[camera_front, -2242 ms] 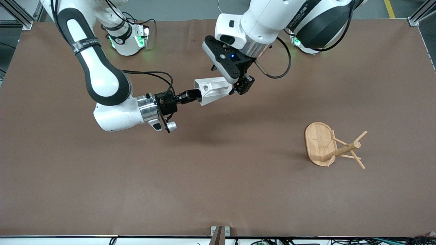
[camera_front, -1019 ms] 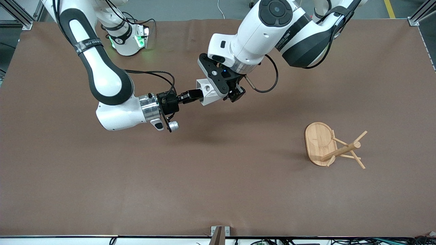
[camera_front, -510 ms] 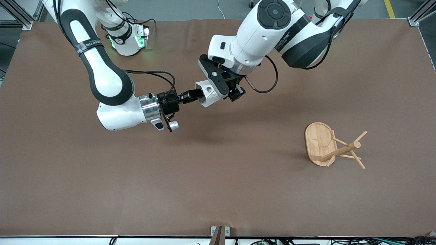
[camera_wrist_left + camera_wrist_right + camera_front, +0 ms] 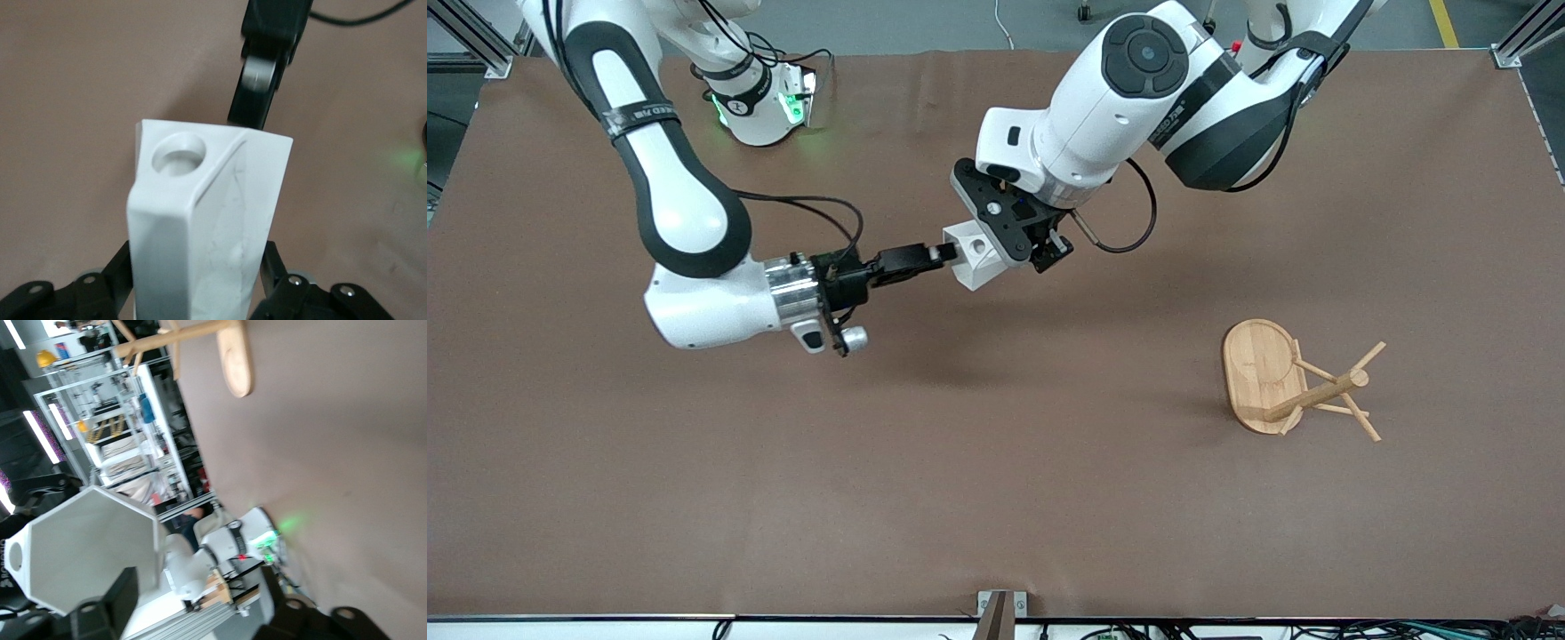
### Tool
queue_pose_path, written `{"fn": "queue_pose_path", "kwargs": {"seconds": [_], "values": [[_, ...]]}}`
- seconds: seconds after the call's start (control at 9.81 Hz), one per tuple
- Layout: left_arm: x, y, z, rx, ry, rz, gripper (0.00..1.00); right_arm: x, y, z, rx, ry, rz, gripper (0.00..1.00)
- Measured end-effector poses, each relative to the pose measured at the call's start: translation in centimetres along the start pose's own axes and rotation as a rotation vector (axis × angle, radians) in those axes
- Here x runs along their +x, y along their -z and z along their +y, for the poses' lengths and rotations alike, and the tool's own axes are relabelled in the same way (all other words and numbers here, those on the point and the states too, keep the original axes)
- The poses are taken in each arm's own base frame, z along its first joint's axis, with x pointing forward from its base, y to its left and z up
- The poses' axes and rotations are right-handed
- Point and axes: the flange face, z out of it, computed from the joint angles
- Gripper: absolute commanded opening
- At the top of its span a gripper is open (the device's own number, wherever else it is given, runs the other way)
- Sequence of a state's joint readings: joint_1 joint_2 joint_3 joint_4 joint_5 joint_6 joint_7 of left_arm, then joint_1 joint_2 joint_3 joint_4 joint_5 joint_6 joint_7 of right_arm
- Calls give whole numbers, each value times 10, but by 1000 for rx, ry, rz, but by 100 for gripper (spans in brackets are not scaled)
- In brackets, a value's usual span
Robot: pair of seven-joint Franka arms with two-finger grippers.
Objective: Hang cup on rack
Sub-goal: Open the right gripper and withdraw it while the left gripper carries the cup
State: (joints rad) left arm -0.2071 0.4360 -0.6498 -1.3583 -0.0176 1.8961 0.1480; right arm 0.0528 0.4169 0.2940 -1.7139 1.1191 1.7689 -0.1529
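Gripping the white faceted cup (image 4: pixel 975 255), the left gripper (image 4: pixel 1021 250).

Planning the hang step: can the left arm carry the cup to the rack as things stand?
Probably yes: left gripper clamps the cup, right gripper has let go, and bare table lies between it and the rack.

One cup (image 4: pixel 975 258), white and faceted, is held in the air over the surface (image 4: pixel 960 498), well apart from the rack. One bamboo rack (image 4: pixel 1294 380) stands on that surface. Two robot arms are in view, each with one gripper, both near the cup.
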Motion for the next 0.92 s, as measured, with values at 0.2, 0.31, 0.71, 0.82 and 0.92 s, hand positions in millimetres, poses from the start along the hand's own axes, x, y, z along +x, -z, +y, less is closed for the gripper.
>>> {"fn": "queue_pose_path", "kwargs": {"seconds": [0.2, 0.31, 0.71, 0.82, 0.92], "values": [[-6, -9, -8, 3, 114, -34, 0, -3, 76, 20, -282, -36, 96, 100], [-13, -16, -15, 37, 215, -78, 0, -10, 118, 25, -437, -43, 152, 100], [-31, -11, -35, 140, 505, -153, 0, -42, 262, 32, -1022, -28, 337, 100], [-38, 1, -50, 157, 564, -151, 0, -56, 286, 9, -1132, -13, 377, 100], [-47, 16, -70, 174, 618, -138, 0, -74, 304, -14, -1167, -32, 416, 100]]}}
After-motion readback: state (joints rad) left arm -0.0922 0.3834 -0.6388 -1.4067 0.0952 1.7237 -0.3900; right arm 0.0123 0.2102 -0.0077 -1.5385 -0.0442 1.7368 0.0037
